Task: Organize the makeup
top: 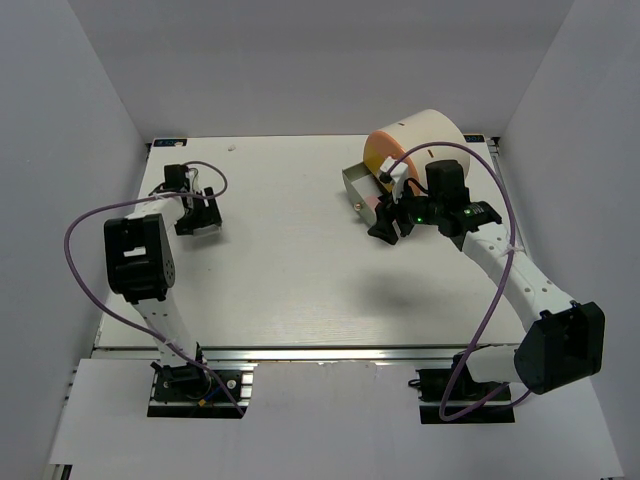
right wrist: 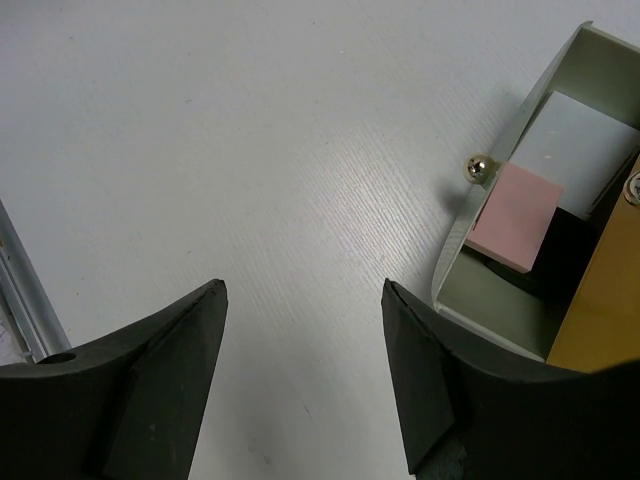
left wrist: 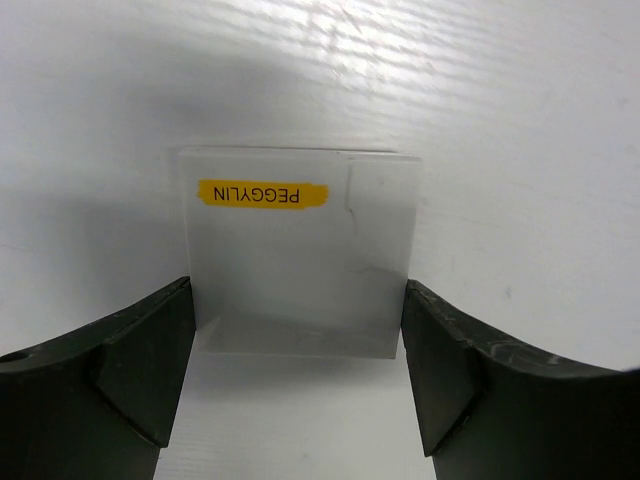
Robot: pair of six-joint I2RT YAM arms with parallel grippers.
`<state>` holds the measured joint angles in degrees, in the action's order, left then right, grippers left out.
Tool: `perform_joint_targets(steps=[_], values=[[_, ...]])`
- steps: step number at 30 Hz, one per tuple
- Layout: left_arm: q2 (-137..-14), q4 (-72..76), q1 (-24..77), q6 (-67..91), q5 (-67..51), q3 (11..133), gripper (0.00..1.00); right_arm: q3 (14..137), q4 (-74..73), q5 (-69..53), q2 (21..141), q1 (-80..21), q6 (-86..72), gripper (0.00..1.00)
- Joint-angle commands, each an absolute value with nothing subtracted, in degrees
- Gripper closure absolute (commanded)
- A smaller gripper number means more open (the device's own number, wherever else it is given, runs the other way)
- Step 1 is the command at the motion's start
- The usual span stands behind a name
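My left gripper (top: 200,216) is at the far left of the table. In the left wrist view its fingers (left wrist: 150,340) press both sides of a frosted white square (left wrist: 300,260) with a yellow "PEGGYLIN" label, low over the table. My right gripper (top: 388,228) is open and empty over bare table (right wrist: 305,285), just in front of an open grey drawer (right wrist: 480,290). In the drawer lie the flat pink square (right wrist: 515,215), a pale square (right wrist: 585,140) and something black (right wrist: 568,240). The lipstick tubes, compact and discs are not in view.
The cream cylinder organizer (top: 425,140) with an orange front stands at the back right, its grey drawer (top: 356,186) pulled out to the left. The drawer has a small gold knob (right wrist: 479,166). A metal rail (right wrist: 25,290) runs along the table edge.
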<state>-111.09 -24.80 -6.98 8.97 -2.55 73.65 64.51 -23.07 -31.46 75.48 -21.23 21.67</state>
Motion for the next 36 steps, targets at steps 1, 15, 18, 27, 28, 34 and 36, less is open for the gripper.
perform_joint_targets(steps=[1, 15, 18, 27, 28, 34, 36], values=[[-106.62, -26.02, -6.07, 12.83, -10.10, 70.76, 0.70, 66.80, -22.94, -31.82, 74.18, -21.09, 22.24, 0.31], [-96.42, -16.09, 8.08, 26.81, -16.96, 71.72, 0.70, 66.62, -21.18, -30.76, 72.51, -19.78, 21.45, 0.31], [-96.42, -13.28, 10.98, 30.92, -17.92, 73.39, 0.70, 66.62, -20.74, -30.24, 71.81, -19.16, 21.01, 0.31], [-98.87, -4.05, 17.49, 39.54, -19.69, 77.34, 0.70, 66.01, -17.14, -28.48, 69.18, -15.39, 17.05, 0.34], [-99.14, -2.39, 18.36, 40.25, -19.95, 77.60, 0.70, 65.40, -16.18, -28.30, 68.82, -15.21, 16.70, 0.34], [-103.09, 2.10, 21.53, 44.56, -20.30, 82.08, 0.70, 63.37, -12.58, -26.81, 65.74, -13.89, 15.47, 0.37], [-105.19, 2.90, 22.50, 45.96, -20.65, 83.58, 0.70, 62.84, -11.87, -26.28, 64.96, -13.10, 14.24, 0.38]])
